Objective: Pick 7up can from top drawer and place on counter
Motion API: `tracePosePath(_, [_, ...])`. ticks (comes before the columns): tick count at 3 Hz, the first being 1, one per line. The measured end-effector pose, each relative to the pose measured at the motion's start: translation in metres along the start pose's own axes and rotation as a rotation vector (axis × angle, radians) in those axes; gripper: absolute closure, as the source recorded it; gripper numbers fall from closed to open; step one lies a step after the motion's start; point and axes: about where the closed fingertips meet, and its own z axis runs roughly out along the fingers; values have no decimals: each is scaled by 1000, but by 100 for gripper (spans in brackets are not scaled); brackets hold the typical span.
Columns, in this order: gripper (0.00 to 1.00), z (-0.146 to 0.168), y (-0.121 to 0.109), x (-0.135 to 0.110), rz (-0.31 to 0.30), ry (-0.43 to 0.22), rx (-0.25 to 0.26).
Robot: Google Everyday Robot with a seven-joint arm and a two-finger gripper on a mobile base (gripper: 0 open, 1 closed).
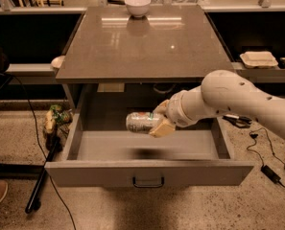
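7up can (140,122): It is held on its side, in the air, over the floor of the top drawer (94,174). A dark shadow (150,152) is seen under it.
Weight: It is judged to be light, as a small drink can is.
Feel: Its thin metal wall is likely to be dented if it is squeezed too hard. Its smooth skin may be slippery, so a firm, gentle hold is needed.
Shape: It is round, so it may roll if it is laid down flat.
Best hold: The round side is judged the best place to grip. Here it is gripped near the end closest to the arm (238,99).
Fingers (162,129): They are closed on the can, one above and one below.
Gripper (157,120): It is found inside the open drawer, lower than the counter (147,47).
Top drawer: It is pulled wide open.
Counter: It is flat and shiny, just above the drawer. A white bowl (137,5) is seen at its far edge. The can is not yet set on it.
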Motion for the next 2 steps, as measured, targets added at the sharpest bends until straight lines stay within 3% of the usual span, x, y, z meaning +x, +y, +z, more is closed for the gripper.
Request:
tracePosePath(1, [100,-21,-8,-26,-68,-50,15])
tracePosePath(2, [100,-67,-26,-86,-246,-123,61])
